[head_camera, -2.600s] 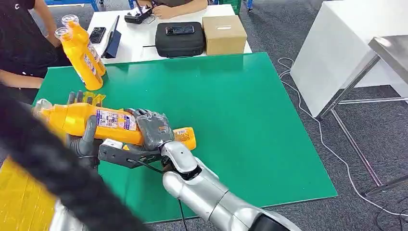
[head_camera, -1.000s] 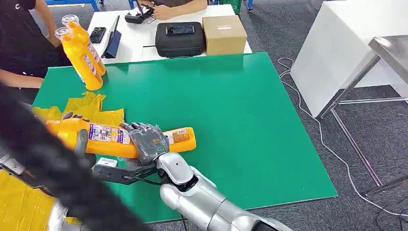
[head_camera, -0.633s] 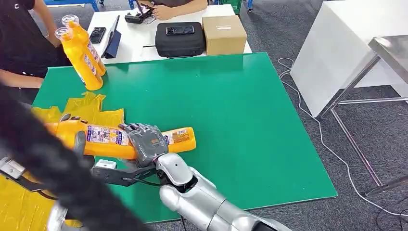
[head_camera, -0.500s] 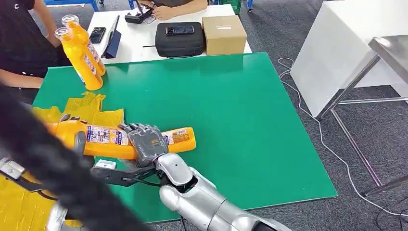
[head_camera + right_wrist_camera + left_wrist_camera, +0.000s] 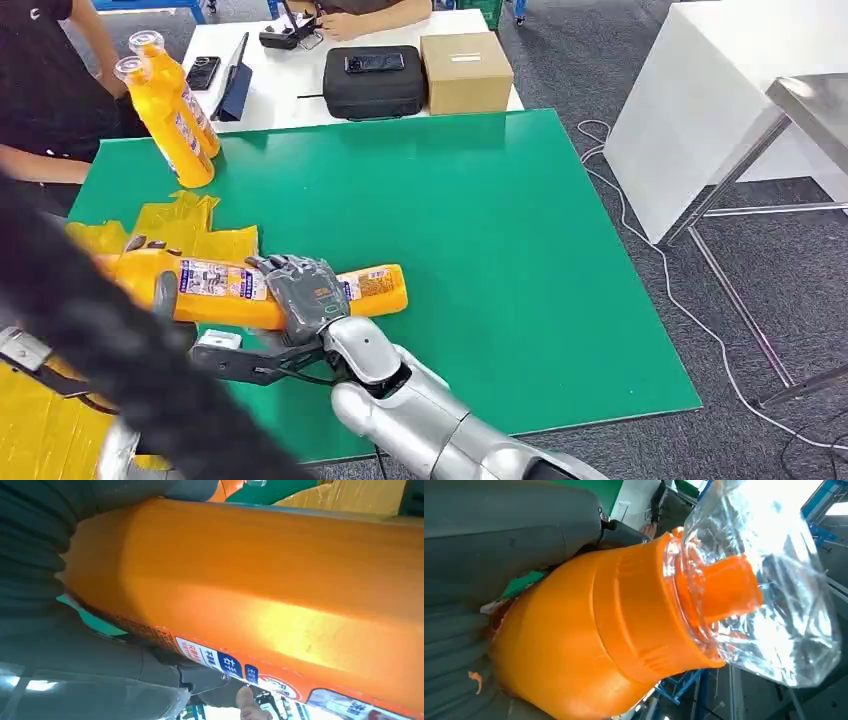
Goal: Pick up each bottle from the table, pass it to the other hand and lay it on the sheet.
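Since a couple of seconds ago the bottle [image 5: 250, 290] has dropped toward me along with both my hands, uncovering more of the crumpled yellow sheet [image 5: 195, 228] behind it; over the last half second nothing has shifted

Biggest first: the green mat [image 5: 480, 250] covers the table in front of me, with the sheet crumpled on its left part and running on toward my near left. Behind the mat stands a white table [image 5: 280, 85] carrying a black case [image 5: 375, 82], a cardboard box [image 5: 465, 70] and a phone [image 5: 201, 72]. A person [image 5: 40, 90] in a dark top stands at the far left

That orange bottle lies on its side above the mat's left part, base to the right, neck to the left, label up. My right hand [image 5: 305, 295] is wrapped over its base end from my side, fingers curled across the top. My left hand [image 5: 160, 290] grips it nearer the neck, with a dark finger over the body. In the left wrist view its clear cap [image 5: 769, 580] sits over an orange spout

Two more orange bottles [image 5: 165, 110] stand leaning at the mat's far left corner, side by side and touching
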### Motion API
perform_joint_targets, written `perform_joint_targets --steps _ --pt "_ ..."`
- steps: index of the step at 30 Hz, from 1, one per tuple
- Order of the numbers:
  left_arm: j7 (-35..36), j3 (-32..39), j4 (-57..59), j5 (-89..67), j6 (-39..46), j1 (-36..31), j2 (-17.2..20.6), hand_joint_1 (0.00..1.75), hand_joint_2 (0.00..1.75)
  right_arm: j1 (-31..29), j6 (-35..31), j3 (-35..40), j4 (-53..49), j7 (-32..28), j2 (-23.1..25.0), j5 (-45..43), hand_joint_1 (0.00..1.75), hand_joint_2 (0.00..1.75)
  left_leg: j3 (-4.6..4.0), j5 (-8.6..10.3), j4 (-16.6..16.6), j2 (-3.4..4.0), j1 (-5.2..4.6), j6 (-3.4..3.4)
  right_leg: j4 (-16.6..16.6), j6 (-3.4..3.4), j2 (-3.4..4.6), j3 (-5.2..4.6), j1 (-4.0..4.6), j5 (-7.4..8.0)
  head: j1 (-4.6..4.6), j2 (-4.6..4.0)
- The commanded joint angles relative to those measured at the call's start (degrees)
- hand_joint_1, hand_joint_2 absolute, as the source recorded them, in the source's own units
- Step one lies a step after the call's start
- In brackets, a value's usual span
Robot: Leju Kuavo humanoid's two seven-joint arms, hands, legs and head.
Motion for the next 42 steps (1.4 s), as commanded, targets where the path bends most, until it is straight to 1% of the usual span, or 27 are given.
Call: perform_joint_targets --steps 1,3,4,5,9,12,14,18,20,21,22,24,26,27,28,29,31,33,35,36,37,39,42 --pt "-0.29 2.65 5.14 0.32 -0.44 -5.55 -0.18 1.75 1.75 -0.23 -2.03 -4.16 -0.32 -1.99 -3.73 0.10 0.00 0.00 0.12 0.01 -0.03 -0.20 0.07 -0.07 -0.09 -0.02 -0.26 0.22 0.07 -0.04 0.00 0.02" --pt "-0.29 2.63 4.97 0.32 -0.42 -5.42 -0.19 1.75 1.75 -0.20 -1.84 -4.30 -1.07 -2.08 -4.09 0.19 0.00 0.00 0.13 0.01 -0.05 -0.19 0.10 -0.09 -0.12 -0.02 -0.26 0.24 0.10 -0.03 0.00 0.00" --pt "-1.06 2.92 4.00 -0.46 0.47 -5.05 0.13 1.75 1.75 0.43 -2.30 -5.15 -3.28 -3.95 -4.81 -2.01 0.00 0.00 0.08 0.01 -0.03 -0.16 0.05 -0.06 -0.07 -0.01 -0.21 0.16 0.05 -0.03 0.00 0.00" --pt "-1.32 3.38 2.89 -1.15 1.22 -4.58 0.55 1.75 1.75 0.94 -2.37 -5.45 -5.36 -4.14 -5.76 -2.27 0.00 0.00 0.16 -0.01 -0.05 -0.18 0.08 -0.10 -0.10 -0.02 -0.26 0.26 0.08 -0.05 0.00 0.00" --pt "-1.13 4.99 1.17 -2.59 2.17 -3.62 1.65 1.75 1.75 2.80 -1.60 -5.97 -10.87 -4.15 -8.13 -3.03 0.00 0.00 0.07 -0.02 -0.03 -0.07 0.05 -0.06 -0.06 -0.01 -0.11 0.12 0.05 -0.02 0.00 0.00" --pt "-1.95 5.70 1.88 -5.71 2.25 -5.15 3.04 1.75 1.75 4.21 -1.77 -5.92 -14.79 -4.28 -9.62 -3.06 0.00 0.00 0.20 -0.05 -0.05 -0.15 0.10 -0.11 -0.10 -0.03 -0.23 0.30 0.09 -0.08 0.00 0.00" --pt "-2.13 6.88 2.05 -7.51 2.37 -6.70 3.69 1.75 1.75 5.46 -1.53 -5.63 -18.42 -4.58 -10.67 -3.26 0.00 0.00 0.02 0.01 -0.02 -0.14 0.06 -0.06 -0.05 -0.02 -0.17 0.10 0.05 -0.02 0.00 0.00" --pt "-2.29 8.13 0.43 -12.49 4.25 -7.69 4.85 1.75 1.75 5.35 -0.72 -4.57 -19.22 -4.66 -11.56 -3.95 0.00 0.00 0.05 -0.03 0.04 -0.10 0.11 -0.11 -0.02 -0.03 -0.17 0.14 0.11 -0.04 0.00 0.00" --pt "-4.14 8.73 0.66 -17.51 7.96 -8.69 5.47 1.75 1.75 5.06 -0.80 -4.75 -18.83 -4.52 -11.65 -4.26 0.00 0.00 0.04 -0.01 0.00 -0.08 0.08 -0.08 -0.05 -0.03 -0.13 0.11 0.09 -0.02 0.00 0.00" --pt "-4.21 8.97 0.72 -17.99 8.29 -9.12 5.77 1.75 1.75 4.84 -0.74 -4.79 -18.79 -4.52 -11.77 -4.28 0.00 0.00 0.08 -0.04 0.03 -0.09 0.10 -0.11 -0.03 -0.04 -0.16 0.16 0.11 -0.04 0.00 0.00" --pt "-4.12 9.09 1.78 -21.11 11.06 -10.43 6.71 1.75 1.75 4.45 -0.79 -5.06 -18.74 -4.31 -11.74 -4.41 0.00 0.00 0.07 -0.03 0.03 -0.10 0.10 -0.11 -0.03 -0.03 -0.17 0.15 0.11 -0.04 0.00 0.02" --pt "-4.60 9.11 6.63 -29.39 18.05 -14.25 9.79 1.75 1.75 3.74 -0.23 -6.03 -18.68 -3.99 -11.76 -4.66 0.00 0.00 0.06 -0.03 0.04 -0.10 0.10 -0.12 -0.01 -0.04 -0.17 0.13 0.12 -0.04 0.00 0.00" --pt "-4.45 8.46 11.96 -38.38 23.63 -17.13 12.10 1.75 1.75 3.64 0.46 -6.76 -18.70 -3.85 -12.25 -4.62 0.00 0.00 0.02 0.02 0.03 -0.17 0.07 -0.10 0.02 -0.04 -0.23 0.09 0.09 -0.04 0.00 0.00" --pt "-4.36 8.60 13.77 -39.69 24.13 -18.07 12.41 1.75 1.75 3.60 0.47 -6.82 -18.39 -3.84 -12.54 -4.62 0.00 0.00 0.07 0.03 0.02 -0.23 0.10 -0.14 0.00 -0.05 -0.30 0.17 0.13 -0.05 0.00 0.00" --pt "-2.11 8.14 16.50 -41.65 23.35 -19.08 13.28 1.75 1.75 3.51 0.74 -6.50 -17.95 -3.80 -13.16 -4.84 0.00 0.00 0.10 0.03 0.00 -0.19 0.10 -0.12 -0.02 -0.05 -0.26 0.18 0.14 -0.03 0.00 0.02" --pt "-1.53 7.41 19.03 -43.75 23.14 -20.02 14.15 1.75 1.75 3.64 0.73 -6.36 -17.49 -3.90 -13.61 -5.28 0.00 0.00 0.10 0.06 -0.05 -0.17 0.05 -0.09 -0.04 -0.04 -0.22 0.16 0.09 -0.01 0.00 0.00" --pt "-0.58 3.78 28.31 -56.13 28.80 -24.02 16.89 1.75 1.75 3.77 -0.05 -5.79 -16.52 -4.79 -14.11 -6.41 0.00 0.00 0.16 0.05 -0.08 -0.18 0.07 -0.10 -0.07 -0.04 -0.25 0.24 0.11 -0.02 0.00 0.00" --pt "-0.63 1.91 35.98 -60.75 30.34 -27.65 17.84 1.75 1.75 3.57 -0.35 -5.29 -16.27 -4.93 -14.04 -6.85 0.00 0.00 0.17 0.10 -0.07 -0.38 0.08 -0.14 -0.07 -0.04 -0.44 0.31 0.13 -0.04 0.00 0.00" --pt "1.16 -0.93 44.54 -66.38 30.51 -30.71 18.93 1.75 1.75 3.40 -0.39 -4.50 -16.48 -4.89 -14.42 -7.84 0.00 0.00 0.11 0.09 -0.03 -0.20 0.04 -0.10 -0.01 -0.02 -0.23 0.17 0.09 -0.03 0.00 0.00" --pt "0.46 -1.53 47.41 -66.44 30.44 -31.55 19.05 1.75 1.75 3.37 -0.42 -4.25 -16.65 -4.82 -14.59 -8.13 0.00 0.00 0.19 0.10 -0.06 -0.28 0.07 -0.14 -0.05 -0.04 -0.34 0.28 0.12 -0.03 0.00 0.00" --pt "1.04 -3.57 52.42 -69.27 31.13 -33.20 19.56 1.75 1.75 3.33 -0.40 -3.97 -16.77 -4.93 -14.69 -8.94 0.00 0.00 0.19 0.08 -0.05 -0.22 0.06 -0.13 -0.05 -0.03 -0.28 0.27 0.11 -0.04 0.00 0.00" --pt "-0.52 -4.26 55.90 -69.12 32.58 -34.13 19.44 1.75 1.75 3.20 -0.36 -3.63 -16.70 -4.94 -14.77 -9.32 0.00 0.00 0.22 0.07 -0.05 -0.23 0.06 -0.14 -0.05 -0.04 -0.30 0.31 0.10 -0.05 0.00 0.02" --pt "0.14 -5.95 59.05 -70.84 32.45 -34.74 19.33 1.75 1.75 3.06 -0.24 -3.39 -16.72 -4.93 -14.68 -9.44 0.00 0.00 0.19 0.03 -0.02 -0.12 0.08 -0.13 -0.03 -0.03 -0.18 0.26 0.10 -0.05 0.00 0.00"
